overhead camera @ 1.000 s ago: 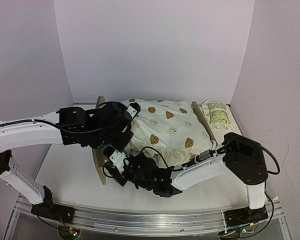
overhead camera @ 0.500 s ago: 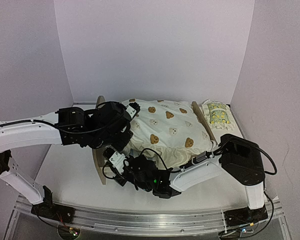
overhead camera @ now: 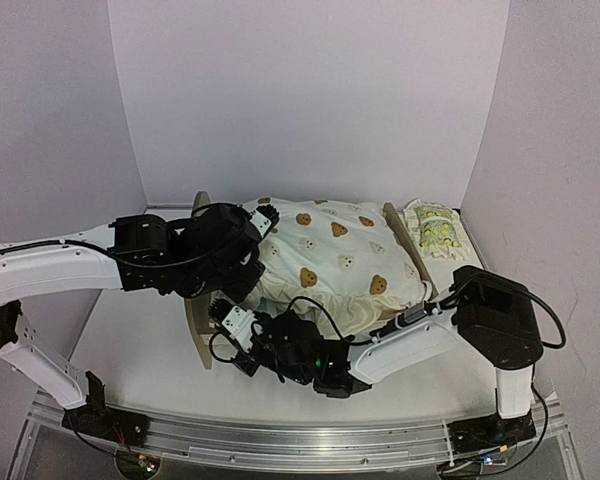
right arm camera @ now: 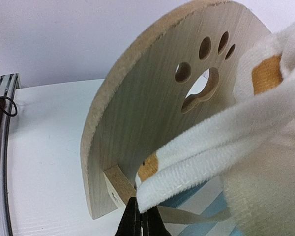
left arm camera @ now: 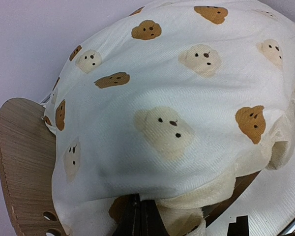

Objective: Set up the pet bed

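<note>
The pet bed's near-left arched end board (overhead camera: 194, 338) and far-right end board (overhead camera: 398, 238) show in the top view. The cream bear-print cushion (overhead camera: 335, 262) lies bunched over the bed and hides most of the base. My left gripper (overhead camera: 242, 285) is shut on the cushion's lower edge (left arm camera: 187, 201), next to the end board (left arm camera: 24, 162). My right gripper (overhead camera: 225, 326) is shut on a cushion corner (right arm camera: 152, 189), just inside the paw-cutout end board (right arm camera: 147, 113). The blue-and-white striped base (right arm camera: 214, 211) shows under the cushion (right arm camera: 265, 157).
The small lemon-print pillow (overhead camera: 433, 228) lies on the white table (overhead camera: 130, 345) at the far right, beyond the bed. White walls enclose the back and both sides. Both arms crowd the bed's near-left corner.
My right arm has shifted slightly, its gripper a little farther from the left end board. The cushion and the left arm have hardly moved.
</note>
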`<state>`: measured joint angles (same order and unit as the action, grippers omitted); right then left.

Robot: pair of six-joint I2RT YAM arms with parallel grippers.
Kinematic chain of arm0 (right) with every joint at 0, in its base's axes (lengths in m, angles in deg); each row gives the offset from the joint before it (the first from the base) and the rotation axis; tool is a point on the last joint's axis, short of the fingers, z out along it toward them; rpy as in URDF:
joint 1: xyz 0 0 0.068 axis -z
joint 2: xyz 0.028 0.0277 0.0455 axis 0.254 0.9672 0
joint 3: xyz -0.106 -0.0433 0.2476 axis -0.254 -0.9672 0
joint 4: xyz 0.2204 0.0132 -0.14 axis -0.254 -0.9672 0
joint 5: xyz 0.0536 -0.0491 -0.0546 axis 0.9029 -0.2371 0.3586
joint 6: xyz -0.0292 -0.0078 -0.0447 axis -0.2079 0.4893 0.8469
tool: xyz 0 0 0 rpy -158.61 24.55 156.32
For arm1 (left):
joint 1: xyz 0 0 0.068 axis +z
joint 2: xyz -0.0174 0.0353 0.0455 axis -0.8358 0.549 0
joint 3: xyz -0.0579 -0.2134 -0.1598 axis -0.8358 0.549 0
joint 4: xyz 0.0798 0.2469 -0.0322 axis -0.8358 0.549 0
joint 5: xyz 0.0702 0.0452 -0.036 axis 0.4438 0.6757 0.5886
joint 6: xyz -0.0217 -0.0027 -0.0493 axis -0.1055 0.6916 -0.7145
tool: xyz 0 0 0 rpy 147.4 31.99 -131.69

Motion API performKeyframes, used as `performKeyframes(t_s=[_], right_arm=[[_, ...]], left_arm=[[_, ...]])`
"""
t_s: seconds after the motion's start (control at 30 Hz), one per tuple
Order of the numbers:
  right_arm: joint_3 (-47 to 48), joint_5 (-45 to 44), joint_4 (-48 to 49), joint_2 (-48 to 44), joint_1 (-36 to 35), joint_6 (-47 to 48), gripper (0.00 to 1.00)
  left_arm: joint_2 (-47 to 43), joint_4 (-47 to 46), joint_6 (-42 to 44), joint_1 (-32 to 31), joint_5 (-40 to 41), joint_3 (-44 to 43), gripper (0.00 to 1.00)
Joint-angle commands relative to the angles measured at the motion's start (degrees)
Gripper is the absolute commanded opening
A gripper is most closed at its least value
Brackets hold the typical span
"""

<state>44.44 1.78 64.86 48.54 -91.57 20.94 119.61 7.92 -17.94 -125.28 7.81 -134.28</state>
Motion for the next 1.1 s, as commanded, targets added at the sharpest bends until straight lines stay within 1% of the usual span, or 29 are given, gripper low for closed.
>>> performKeyframes(t_s=[0.0,0.23,0.27,0.33,0.53,0.7,0.83,0.93,1.07], right_arm=[[2.83,-1.79,-9.3,-7.74,-0.93,-5.8,0.0],[13.67,-1.8,-38.26,-11.97,-0.93,-23.26,0.0],[15.04,-1.51,-41.69,-12.25,-0.93,-25.1,0.0],[15.97,-0.21,-45.43,-13.29,-0.93,-28.5,0.0],[15.61,1.04,-49.08,-17.02,-0.93,-35.24,0.02],[15.94,3.36,-49.28,-17.84,-0.88,-38.06,0.04],[18.47,7.4,-49.29,-17.28,-0.85,-39.59,0.1],[19.97,9.93,-49.14,-16.97,-0.84,-40.34,0.09],[20.79,10.73,-48.46,-17.75,-0.77,-42.16,0.05]], left_arm=[[-3.11,-3.06,-0.1,0.26,1.56,0.24,0.0],[-4.24,-3.25,-0.42,0.24,1.23,1.35,0.0],[-4.43,-3.26,-0.46,0.26,1.21,1.47,0.0],[-4.71,-3.39,-0.48,0.2,1.02,1.66,0.0],[-5.17,-3.32,-0.68,0.2,0.64,1.84,0.0],[-5.42,-3.42,-1.13,0.2,0.19,2.32,0.0],[-5.54,-3.59,-1.34,0.2,-0.17,2.68,0.0],[-5.66,-3.57,-1.68,0.24,-0.35,2.87,0.0],[-6.22,-3.76,-1.89,0.21,-0.59,3.24,0.0]])
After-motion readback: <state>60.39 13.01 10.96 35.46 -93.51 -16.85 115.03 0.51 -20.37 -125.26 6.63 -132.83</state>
